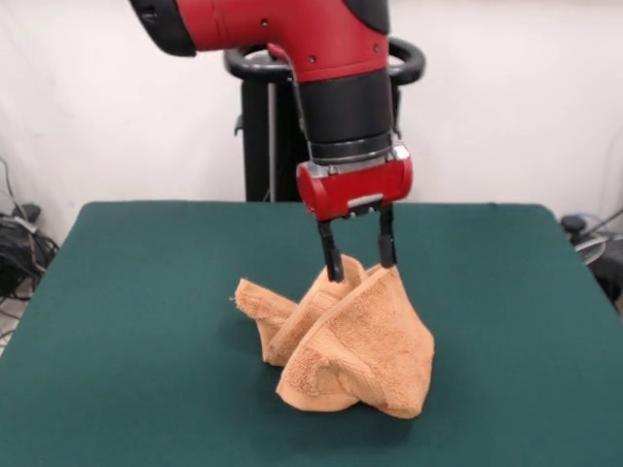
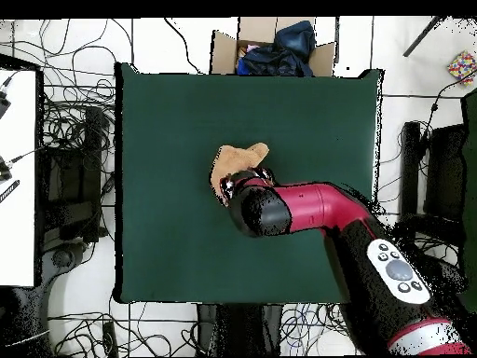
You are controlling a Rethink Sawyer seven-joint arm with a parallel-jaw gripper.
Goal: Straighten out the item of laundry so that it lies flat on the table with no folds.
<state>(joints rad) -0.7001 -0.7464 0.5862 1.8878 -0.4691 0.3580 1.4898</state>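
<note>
Both black fingers of the gripper are open at the top of the orange-tan towel, which stands like a small tent while its lower folds rest on the green table. No label or writing can be read on the towel or on the red arm in the front view. From overhead the arm covers only part of the towel, which lies near the middle of the table, and a cardboard box with dark cloth stands just beyond one table edge.
</note>
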